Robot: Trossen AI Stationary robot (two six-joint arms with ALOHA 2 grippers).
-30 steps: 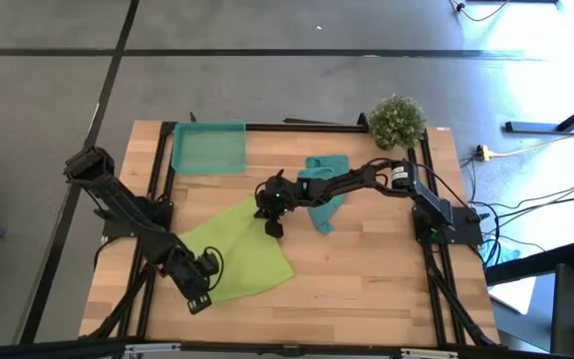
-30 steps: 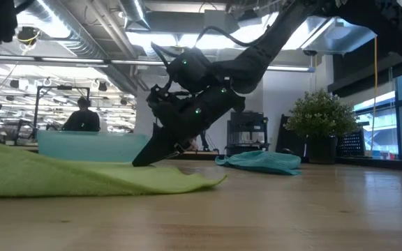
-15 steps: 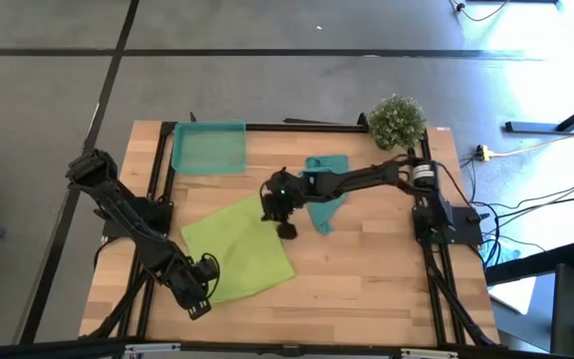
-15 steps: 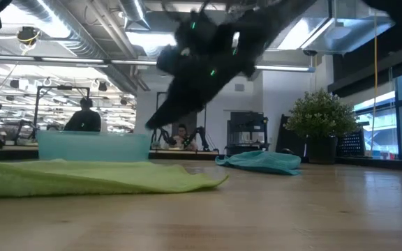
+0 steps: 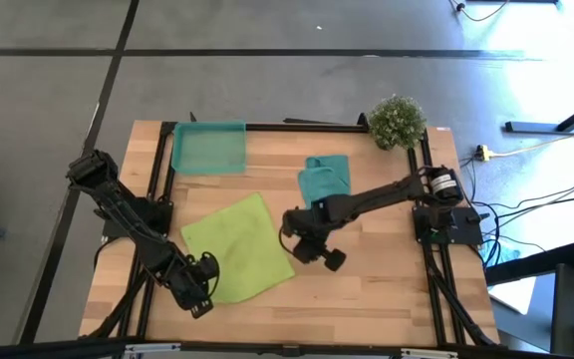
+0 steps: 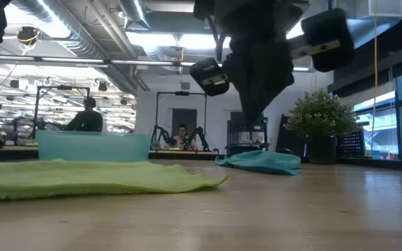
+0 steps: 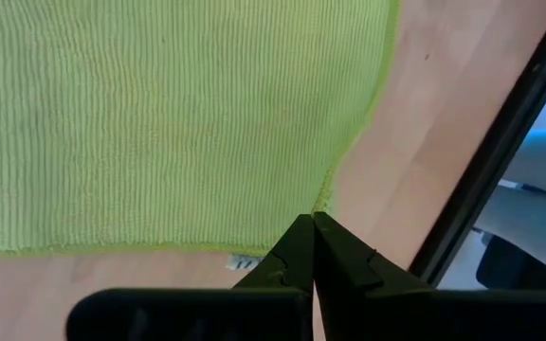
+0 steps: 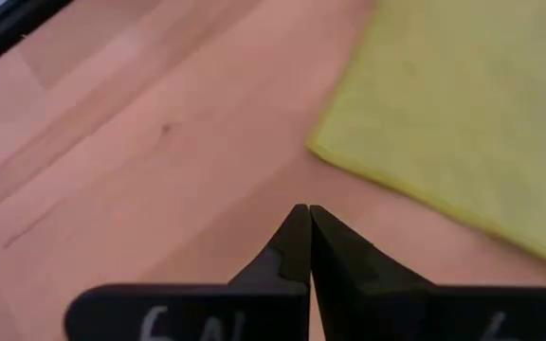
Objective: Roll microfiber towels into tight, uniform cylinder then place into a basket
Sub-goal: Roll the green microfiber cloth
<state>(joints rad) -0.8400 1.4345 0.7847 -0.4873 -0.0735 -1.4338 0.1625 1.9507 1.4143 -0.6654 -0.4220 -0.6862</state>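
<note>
The lime-green towel (image 5: 237,247) lies spread flat on the wooden desk (image 5: 387,289), the smaller teal towel (image 5: 324,179) lies crumpled farther back near a potted plant (image 5: 398,121), and the translucent teal basket (image 5: 208,148) sits at the desk's far left corner. The left claw (image 7: 311,220) is pinched fully together and holds nothing, its tips at a corner of the lime-green towel. The right claw (image 8: 309,210) is likewise closed and empty, held over bare wood just beside that towel's right-hand corner.
</note>
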